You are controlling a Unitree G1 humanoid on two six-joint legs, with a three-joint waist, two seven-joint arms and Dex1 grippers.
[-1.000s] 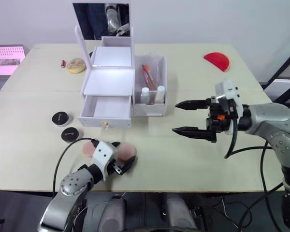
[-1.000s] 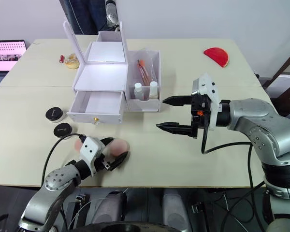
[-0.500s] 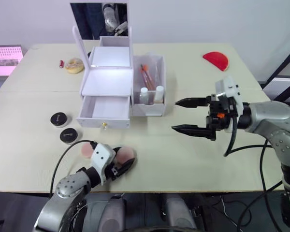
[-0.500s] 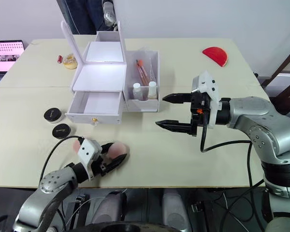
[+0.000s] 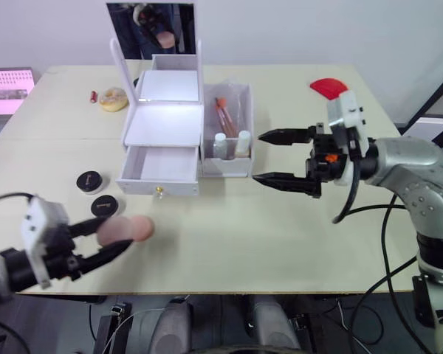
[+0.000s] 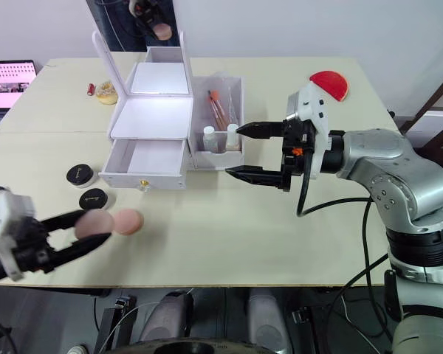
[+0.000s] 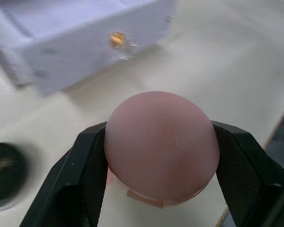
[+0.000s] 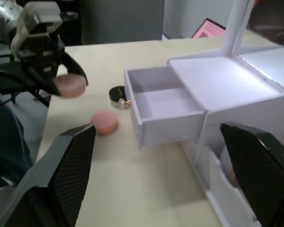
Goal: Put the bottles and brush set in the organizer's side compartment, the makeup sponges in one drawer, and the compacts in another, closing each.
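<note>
Fingers [image 7: 87,165] of the left gripper [image 5: 96,240] are pressing in on both sides of a pink sponge [image 5: 112,230], holding it lifted off the table [image 5: 229,243] near the front edge. Just beyond the gripper, a second pink sponge [image 5: 139,228] is lying flat on the table, and past that two black compacts [image 5: 105,205] [image 5: 90,180] are sitting side by side, apart from each other. Farther out, the white organizer [image 5: 166,125] is standing with its lower drawer [image 5: 162,168] pulled open and showing nothing inside; its mirror lid is standing upright at the back. In the side compartment [image 5: 229,136] next to the drawer, two small bottles [image 5: 221,144] [image 5: 244,142] and the brush set [image 5: 225,114] are standing. The right gripper [image 5: 277,157] is hovering just beside that compartment with its fingers spread wide, gripping nothing. Beyond it, a red half-round piece [image 5: 329,88] is lying near the far corner, and a yellowish ring-shaped item [image 5: 115,99] is resting far off on the organizer's other side.
</note>
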